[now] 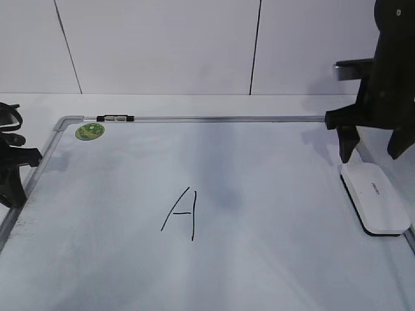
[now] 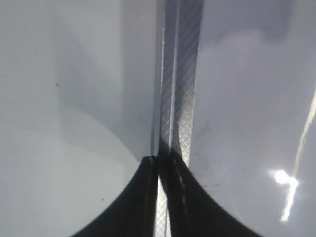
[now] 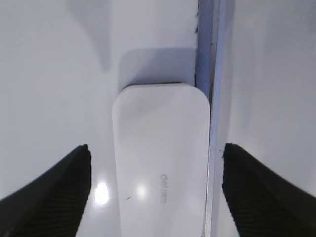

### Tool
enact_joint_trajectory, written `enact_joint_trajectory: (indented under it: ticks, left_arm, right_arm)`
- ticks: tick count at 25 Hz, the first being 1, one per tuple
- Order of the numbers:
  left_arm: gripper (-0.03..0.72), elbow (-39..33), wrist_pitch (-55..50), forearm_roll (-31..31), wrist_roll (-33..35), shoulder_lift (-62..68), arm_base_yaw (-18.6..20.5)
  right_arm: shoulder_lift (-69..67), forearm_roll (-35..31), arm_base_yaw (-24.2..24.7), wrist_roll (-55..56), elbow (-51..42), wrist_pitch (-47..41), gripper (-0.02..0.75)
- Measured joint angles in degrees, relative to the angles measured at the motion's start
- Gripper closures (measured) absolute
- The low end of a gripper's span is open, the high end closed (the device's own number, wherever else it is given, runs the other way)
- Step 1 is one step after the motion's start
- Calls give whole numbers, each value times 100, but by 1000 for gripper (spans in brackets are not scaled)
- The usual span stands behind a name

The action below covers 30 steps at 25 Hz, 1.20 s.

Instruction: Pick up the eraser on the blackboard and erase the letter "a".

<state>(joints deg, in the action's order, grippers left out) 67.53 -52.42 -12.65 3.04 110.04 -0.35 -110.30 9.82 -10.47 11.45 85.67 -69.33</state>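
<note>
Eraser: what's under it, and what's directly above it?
The eraser lies flat on the whiteboard, by its right frame; its underside is mostly hidden, only a dark edge shows. The open right claw hangs above it, not touching.

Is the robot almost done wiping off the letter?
Not yet. The letter is still whole on the whiteboard. The eraser lies flat by the right frame, ungrasped. The right gripper hangs open above it. Grabbing and wiping remain.

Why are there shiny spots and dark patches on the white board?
Right wrist view: lamp glare beside the eraser, which casts a shadow behind. Left wrist view: bright glare streak on the whiteboard. Exterior view: soft grey smudge right of the capital A.
</note>
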Motion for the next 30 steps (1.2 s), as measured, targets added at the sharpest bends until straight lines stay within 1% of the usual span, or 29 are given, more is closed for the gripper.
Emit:
enact_joint_trajectory:
  ticks: [6,9,11,17,20,25,30]
  left_arm:
    - [653,28,-11,7,0,0,0]
    - [633,134,-73,60,-17,18,0]
    - [598,239,-72,98,-60,23,0]
    - [422,459,-232,383,-236,-62,0]
    - [380,459,-349,475,-304,-330,0]
    - [332,459,-457,495,-304,-963,0]
    - [299,459,-650,504,-304,-1872,0]
  right_arm:
    - [288,-11,0,0,160,-35,136]
    - [291,-32,0,-7,160,-47,140]
    - [291,-63,0,-7,160,-47,141]
    - [291,-111,0,-7,160,-47,143]
    - [291,-210,0,-12,160,-49,144]
    - [360,-384,0,-74,160,-59,144]
    - [899,-424,-11,-111,160,-59,144]
